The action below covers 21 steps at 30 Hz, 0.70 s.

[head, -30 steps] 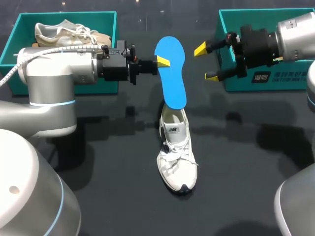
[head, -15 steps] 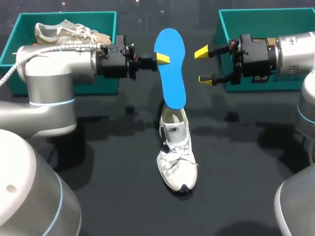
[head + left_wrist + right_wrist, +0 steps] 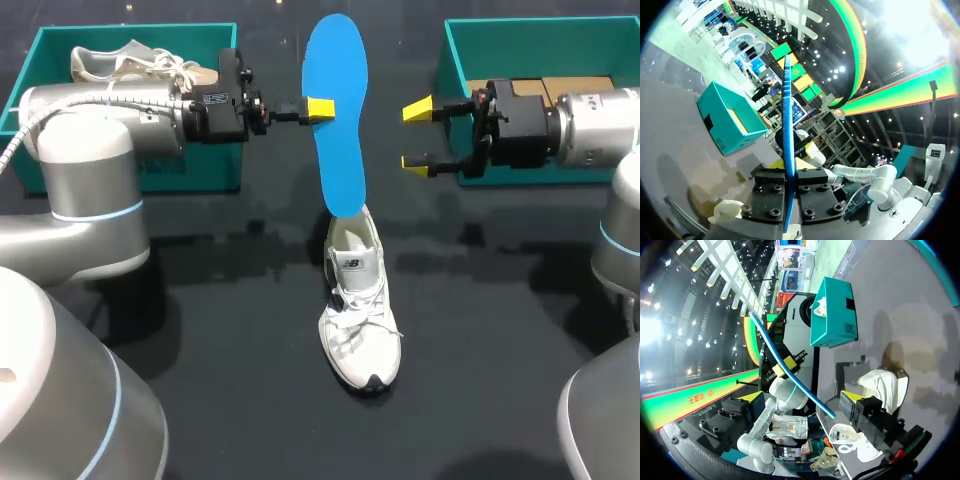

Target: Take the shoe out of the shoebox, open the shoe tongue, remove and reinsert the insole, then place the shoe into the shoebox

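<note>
My left tool [image 3: 322, 107] was clamped shut on the blue insole [image 3: 337, 60], gripping one edge about midway along and holding it upright above the dark counter [image 3: 220, 330]. The insole's lower end hung at the heel opening of the white shoe [image 3: 360, 320], which lay on the counter below the tool, toe pointing toward me; whether the two touched could not be told. My right tool [image 3: 416, 135] faced the insole from the opposite side, near but apart, its fingers spread wide and holding nothing. A teal shoebox [image 3: 25, 70] behind my left tool held another pale shoe [image 3: 130, 62]; a second box [image 3: 455, 60] stood behind my right tool.
</note>
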Each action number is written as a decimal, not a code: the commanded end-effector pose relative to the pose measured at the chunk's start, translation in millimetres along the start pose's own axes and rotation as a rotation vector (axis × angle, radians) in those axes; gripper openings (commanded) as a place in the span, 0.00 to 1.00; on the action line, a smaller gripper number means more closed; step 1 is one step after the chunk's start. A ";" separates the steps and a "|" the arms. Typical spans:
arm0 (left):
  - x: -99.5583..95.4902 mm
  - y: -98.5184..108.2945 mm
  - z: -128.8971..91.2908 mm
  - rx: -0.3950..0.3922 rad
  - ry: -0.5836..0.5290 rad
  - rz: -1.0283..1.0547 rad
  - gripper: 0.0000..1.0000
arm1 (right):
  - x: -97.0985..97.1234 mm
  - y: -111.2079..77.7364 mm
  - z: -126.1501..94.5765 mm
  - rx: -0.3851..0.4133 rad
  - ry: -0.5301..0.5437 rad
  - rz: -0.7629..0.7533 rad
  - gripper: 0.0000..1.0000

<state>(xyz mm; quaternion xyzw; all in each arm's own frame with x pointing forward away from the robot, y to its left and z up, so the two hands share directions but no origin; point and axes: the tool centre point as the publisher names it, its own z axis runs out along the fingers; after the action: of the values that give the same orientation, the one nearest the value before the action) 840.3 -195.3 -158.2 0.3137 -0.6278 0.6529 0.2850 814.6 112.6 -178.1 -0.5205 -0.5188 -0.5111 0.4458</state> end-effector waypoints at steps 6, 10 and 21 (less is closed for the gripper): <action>12.0 -0.6 -6.2 0.072 0.004 0.430 0.00 | 0.2 0.9 2.3 0.000 -0.004 0.001 1.00; 23.5 -2.9 -12.7 0.112 -0.043 0.863 0.00 | 0.2 0.9 2.3 0.000 -0.004 0.001 1.00; 18.9 -5.0 -12.1 0.155 -0.233 1.098 0.00 | 0.2 0.9 2.3 0.000 -0.004 0.001 1.00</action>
<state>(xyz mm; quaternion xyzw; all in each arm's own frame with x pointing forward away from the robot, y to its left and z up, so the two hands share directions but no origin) 838.8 -181.1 -139.7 0.1254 -0.6831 0.7191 0.0243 815.2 113.5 -177.6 -0.5210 -0.5192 -0.5103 0.4456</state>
